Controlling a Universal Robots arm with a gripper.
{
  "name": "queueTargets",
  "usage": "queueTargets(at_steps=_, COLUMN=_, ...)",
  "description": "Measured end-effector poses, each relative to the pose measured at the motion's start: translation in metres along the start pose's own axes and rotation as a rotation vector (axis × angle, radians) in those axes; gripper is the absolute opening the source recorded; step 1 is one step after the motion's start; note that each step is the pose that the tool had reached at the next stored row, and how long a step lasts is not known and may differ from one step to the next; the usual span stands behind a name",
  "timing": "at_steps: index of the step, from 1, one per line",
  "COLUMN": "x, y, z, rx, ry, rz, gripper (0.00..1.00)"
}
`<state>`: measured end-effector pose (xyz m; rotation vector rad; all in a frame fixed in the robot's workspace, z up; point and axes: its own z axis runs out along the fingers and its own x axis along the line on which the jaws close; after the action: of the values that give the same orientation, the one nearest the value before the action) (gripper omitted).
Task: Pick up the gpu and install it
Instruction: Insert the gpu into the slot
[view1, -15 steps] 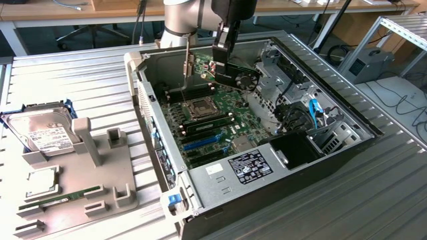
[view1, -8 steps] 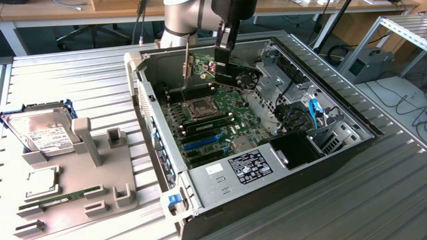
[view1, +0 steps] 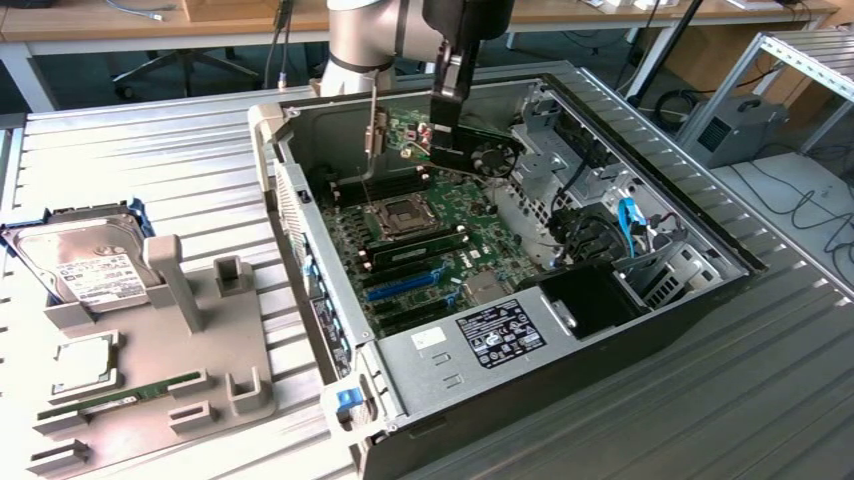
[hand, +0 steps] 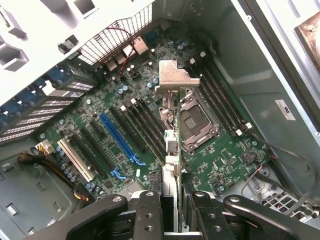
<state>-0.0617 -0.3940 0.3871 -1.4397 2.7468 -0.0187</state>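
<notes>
Gpu (view1: 407, 135) in transit over the open chassis. The gpu hangs in the air inside the open computer case (view1: 667, 310), above the motherboard (view1: 441, 240) and seated in no slot. In the exterior view its fan side shows, part black and part green, with the silver end bracket (view1: 375, 125) hanging upright on the exterior view's left of the card.

In the wrist view the gpu (hand: 171, 145) is seen edge-on. Its bracket (hand: 173, 77) lies over the strip between the memory slots (hand: 145, 120) and the CPU socket (hand: 197, 122), well apart from the long blue expansion slot (hand: 117, 137).

The gripper (hand: 173, 205) pinches the card, one black finger pressed flat against each face. In the exterior view the gripper (view1: 445, 115) comes down from the arm at the far end of the case.

The CPU socket (view1: 400, 215) lies below the card, the blue expansion slots (view1: 400, 285) nearer the camera, and the labelled power supply (view1: 501, 335) at the near end of the case.

To the exterior view's left, on the ribbed metal table (view1: 747, 400), a grey parts fixture (view1: 174, 300) carries a hard drive (view1: 80, 265), a processor (view1: 83, 360) and a green RAM stick (view1: 120, 395).
</notes>
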Motion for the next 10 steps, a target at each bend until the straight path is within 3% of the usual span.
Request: queueTargets(at_steps=10, x=0.0, y=0.0, z=0.0, rx=-0.0012, ry=-0.0012, rz=-0.041, gripper=0.27)
